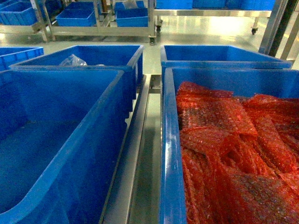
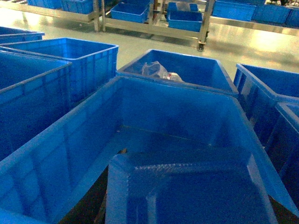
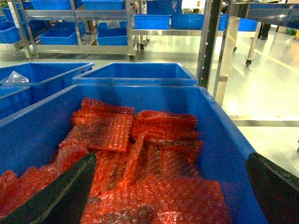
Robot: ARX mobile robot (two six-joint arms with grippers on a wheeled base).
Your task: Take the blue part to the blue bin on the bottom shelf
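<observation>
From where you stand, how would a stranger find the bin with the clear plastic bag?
Start at the near left bin, large and empty. The bin directly behind it is the one. Only it holds a crumpled clear bag; the near right bin holds red bubble wrap.

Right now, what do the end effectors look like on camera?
Right end effector: two broad, flat fingers, matte black to dark grey, tapering toward rounded tips; no markings or cables visible. Left end effector: only dark slivers show at the lower frame edge, too little to describe. Neither arm appears in the head view.
</observation>
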